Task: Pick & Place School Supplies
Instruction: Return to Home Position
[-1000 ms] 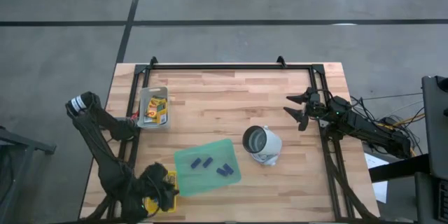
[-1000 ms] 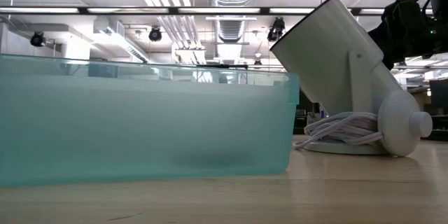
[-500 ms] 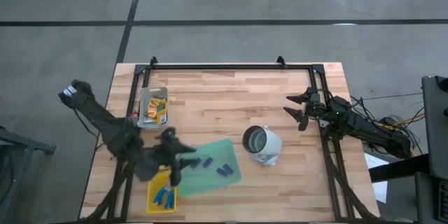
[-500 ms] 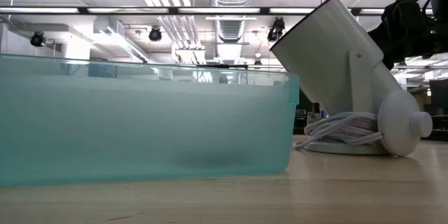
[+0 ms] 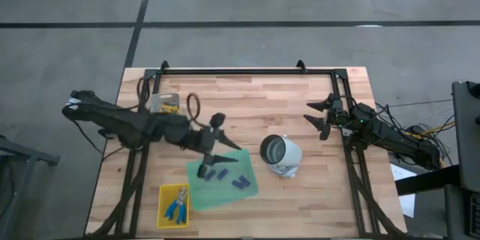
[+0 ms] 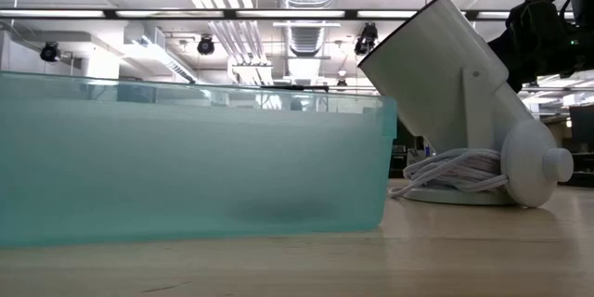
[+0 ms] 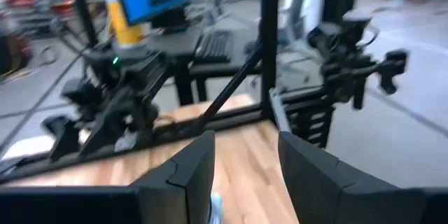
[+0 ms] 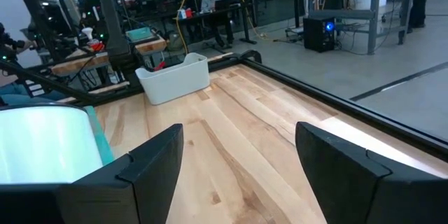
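Observation:
The purple-blue pieces lie in the translucent green tray; a second group lies nearer its right end. My left gripper is open and hangs over the tray's left part, beside the pieces; in the left wrist view its fingers stand apart. The crayon boxes sit in a white bin, partly hidden by my left arm. One blue-handled tool lies in the yellow mesh basket. My right gripper waits open near the table's right edge.
A white lamp-like object with a coiled cord lies right of the tray. The tray's wall spans the left and middle of the low view. A black frame runs along the table's far and side edges. Bare wood lies toward the far side.
My left arm has swung away from the yellow basket at the near left corner, moving toward the far side and the right until its gripper is over the green tray. The basket, covered by the gripper before, now shows the blue-handled tool inside.

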